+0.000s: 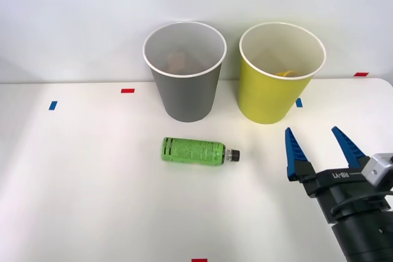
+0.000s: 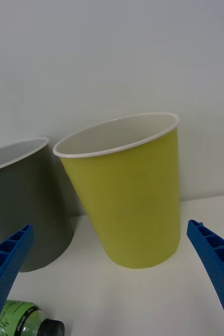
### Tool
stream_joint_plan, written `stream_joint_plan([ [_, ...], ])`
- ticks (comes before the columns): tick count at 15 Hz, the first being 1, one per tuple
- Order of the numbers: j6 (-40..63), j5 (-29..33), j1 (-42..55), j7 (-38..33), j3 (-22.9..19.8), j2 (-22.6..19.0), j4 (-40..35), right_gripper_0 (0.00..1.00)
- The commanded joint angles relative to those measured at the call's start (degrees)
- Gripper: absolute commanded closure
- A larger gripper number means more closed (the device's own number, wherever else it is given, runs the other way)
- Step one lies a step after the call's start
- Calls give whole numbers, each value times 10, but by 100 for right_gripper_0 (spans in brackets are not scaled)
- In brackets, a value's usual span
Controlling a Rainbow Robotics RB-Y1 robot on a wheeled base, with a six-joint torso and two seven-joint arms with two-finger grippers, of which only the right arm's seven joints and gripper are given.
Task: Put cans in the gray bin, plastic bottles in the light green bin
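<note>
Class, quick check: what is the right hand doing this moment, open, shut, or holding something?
Right hand: open, holding nothing, near the yellow-green bin.

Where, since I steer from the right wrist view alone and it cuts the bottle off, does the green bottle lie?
Observer: The green bottle lies on its side on the table, in front of the gray bin, with its cap pointing to the robot's right.
Operator: How does the hand stand to it?
Observer: The right hand is apart from the bottle, off to the robot's right of its cap, in front of the light green bin.
Operator: Anything inside the gray bin?
Observer: Something small and reddish shows at its bottom; I cannot tell what it is.
</note>
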Motion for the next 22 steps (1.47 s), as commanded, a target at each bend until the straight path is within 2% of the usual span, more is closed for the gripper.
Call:
stream_joint_plan([
  [1,-20,-1,30,2,-14,11,4,0],
  [5,-161,27,19,5,4,16,118,0],
  [9,-201,27,25,9,1,18,163,0],
  [14,-201,83,63,10,-18,84,166,0],
  [16,-198,126,76,12,-30,119,166,0],
  [20,-180,206,87,5,-56,152,166,0],
  [22,-154,308,83,-83,-90,171,167,0],
])
